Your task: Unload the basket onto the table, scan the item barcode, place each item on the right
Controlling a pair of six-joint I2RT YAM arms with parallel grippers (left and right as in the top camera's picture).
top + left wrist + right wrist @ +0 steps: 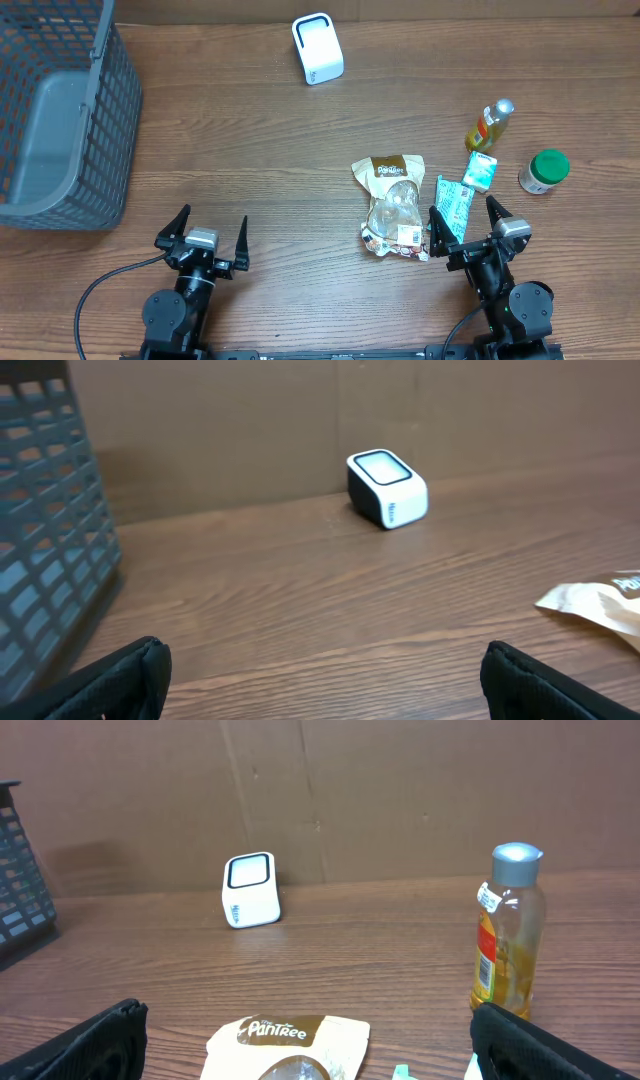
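One basket cropped left, snack bag cut off below

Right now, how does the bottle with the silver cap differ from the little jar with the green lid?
The bottle is tall and slim; the jar is short and squat. The bottle has a silver cap and clear sides showing amber liquid; the jar has a green lid and a pale body. The bottle stands farther back on the table; the jar sits nearer its right edge. Both stand upright on the table's right side.
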